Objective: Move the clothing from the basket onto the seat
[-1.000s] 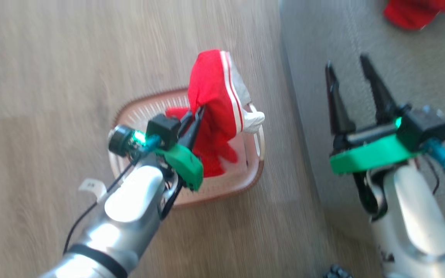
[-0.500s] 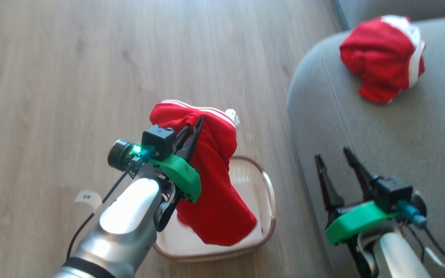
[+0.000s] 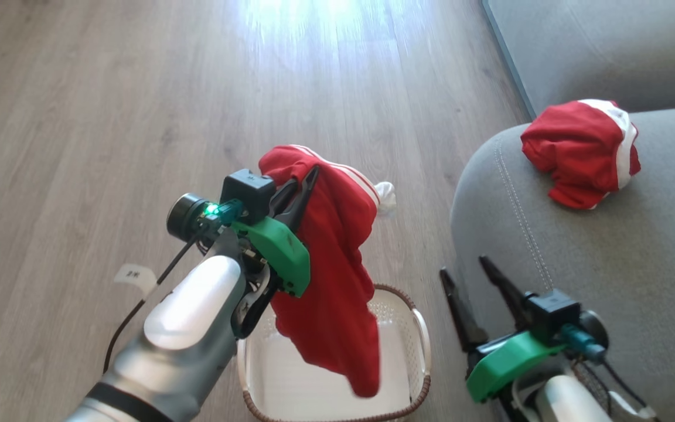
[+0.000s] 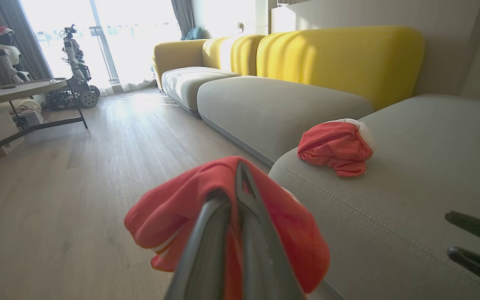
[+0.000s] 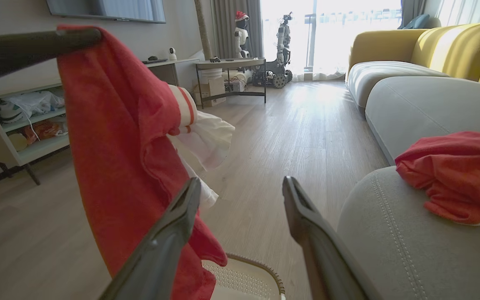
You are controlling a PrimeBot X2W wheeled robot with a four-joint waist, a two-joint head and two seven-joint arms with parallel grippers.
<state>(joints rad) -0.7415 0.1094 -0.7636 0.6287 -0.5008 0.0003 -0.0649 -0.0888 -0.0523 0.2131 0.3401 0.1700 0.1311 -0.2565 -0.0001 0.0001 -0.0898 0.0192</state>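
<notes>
Transfer in hand: left gripper point(image 3: 305, 177) fingers clenched on red garment point(image 3: 337, 264) above basket point(image 3: 423, 343), right gripper point(image 3: 463, 265) fingers parted, empty; next move should carry it over the seat point(image 3: 578, 246) and release

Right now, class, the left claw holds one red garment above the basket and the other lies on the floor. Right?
No: the other garment lies on the grey seat, not the floor; the head view shows it. The left claw does hold one red garment above the basket.
</notes>
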